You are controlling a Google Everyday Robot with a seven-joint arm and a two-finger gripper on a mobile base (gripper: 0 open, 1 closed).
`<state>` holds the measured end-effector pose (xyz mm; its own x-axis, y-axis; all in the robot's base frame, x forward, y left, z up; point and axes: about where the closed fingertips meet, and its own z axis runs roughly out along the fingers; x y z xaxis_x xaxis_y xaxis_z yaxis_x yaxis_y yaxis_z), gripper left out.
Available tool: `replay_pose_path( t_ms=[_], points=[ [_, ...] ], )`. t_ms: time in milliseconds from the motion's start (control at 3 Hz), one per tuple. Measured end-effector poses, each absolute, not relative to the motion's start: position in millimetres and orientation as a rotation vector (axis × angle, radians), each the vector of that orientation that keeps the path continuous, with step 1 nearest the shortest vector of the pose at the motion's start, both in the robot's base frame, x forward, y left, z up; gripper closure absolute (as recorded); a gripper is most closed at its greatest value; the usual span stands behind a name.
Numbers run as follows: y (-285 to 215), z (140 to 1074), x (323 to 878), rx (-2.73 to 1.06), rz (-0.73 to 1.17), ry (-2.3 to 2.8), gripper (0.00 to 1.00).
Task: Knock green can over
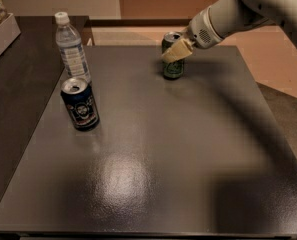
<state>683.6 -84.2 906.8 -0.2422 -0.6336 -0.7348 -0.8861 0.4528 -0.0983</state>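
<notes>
Evidently the gripper (177,50) sat against the top of the upright green can (173,70), far back on the table (188,159) (how open it was, I couldn't tell); a firm sideways push up high should tip it.

Green can (173,68) upright, silver top; jaws at its upper side.

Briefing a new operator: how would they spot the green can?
On the dark table, look near the far edge. The green can stands there, the gripper at its top, well apart from the blue can and water bottle at left.
</notes>
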Motion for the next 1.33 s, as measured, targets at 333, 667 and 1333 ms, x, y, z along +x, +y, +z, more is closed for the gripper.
replay_pose_path(
  t_ms=[333, 667, 1333],
  points=[
    [-97.4, 916.8, 671.6, -1.354, 0.378, 2.019, 1.00],
    [-113.7, 921.6, 654.8, -1.504, 0.294, 2.074, 1.00],
    [-130.3, 907.1, 616.3, -1.893, 0.177, 2.096, 1.00]
  ],
)
